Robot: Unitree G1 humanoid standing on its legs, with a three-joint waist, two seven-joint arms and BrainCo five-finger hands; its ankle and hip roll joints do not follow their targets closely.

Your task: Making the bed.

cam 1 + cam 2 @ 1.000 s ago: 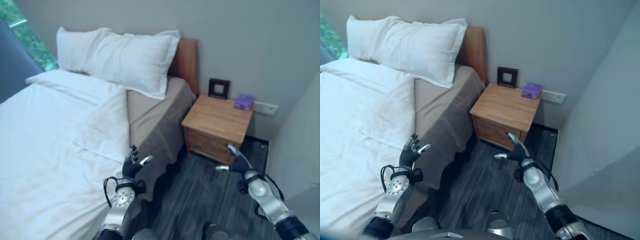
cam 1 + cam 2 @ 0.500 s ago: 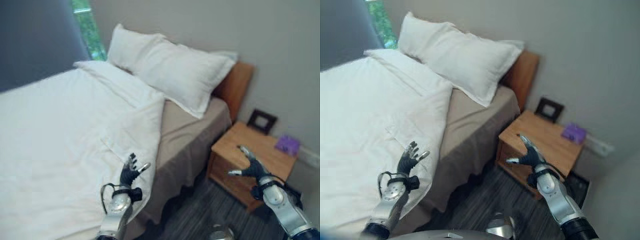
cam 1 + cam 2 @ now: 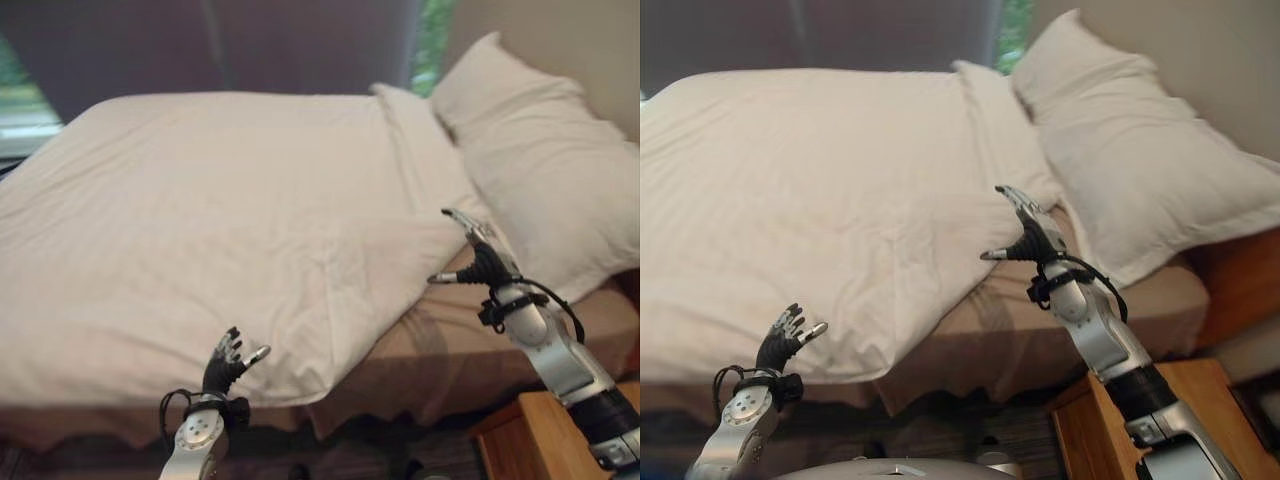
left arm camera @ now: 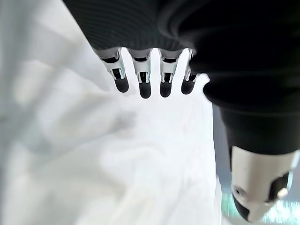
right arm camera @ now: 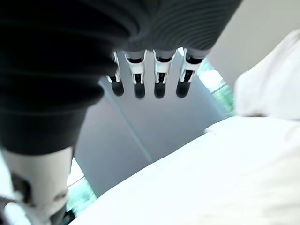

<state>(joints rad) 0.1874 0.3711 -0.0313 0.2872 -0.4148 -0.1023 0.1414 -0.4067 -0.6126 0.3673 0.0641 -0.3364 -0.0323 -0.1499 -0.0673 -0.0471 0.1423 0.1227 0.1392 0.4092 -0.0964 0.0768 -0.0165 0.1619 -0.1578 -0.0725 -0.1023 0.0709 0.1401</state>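
Observation:
A white duvet (image 3: 220, 210) covers most of the bed, its near right corner folded back so the tan sheet (image 3: 470, 340) shows. White pillows (image 3: 545, 170) lie at the head, on the right. My left hand (image 3: 225, 362) is open and raised in front of the duvet's near edge, apart from it; the left wrist view shows its fingers (image 4: 143, 77) straight above white cloth (image 4: 117, 154). My right hand (image 3: 1028, 235) is open, lifted over the folded-back corner and holding nothing. In the right wrist view its fingers (image 5: 150, 77) are seen against the curtains.
A wooden nightstand (image 3: 1140, 430) stands at the lower right beside the bed. A wooden headboard (image 3: 1235, 280) shows behind the pillows. Dark curtains (image 3: 250, 45) and a strip of window (image 3: 432, 30) run along the far side of the bed.
The camera has swung left, so the bed now spans the view and the nightstand sits at the lower right edge. My right hand has come up over the bed's turned-back corner; both hands stay open.

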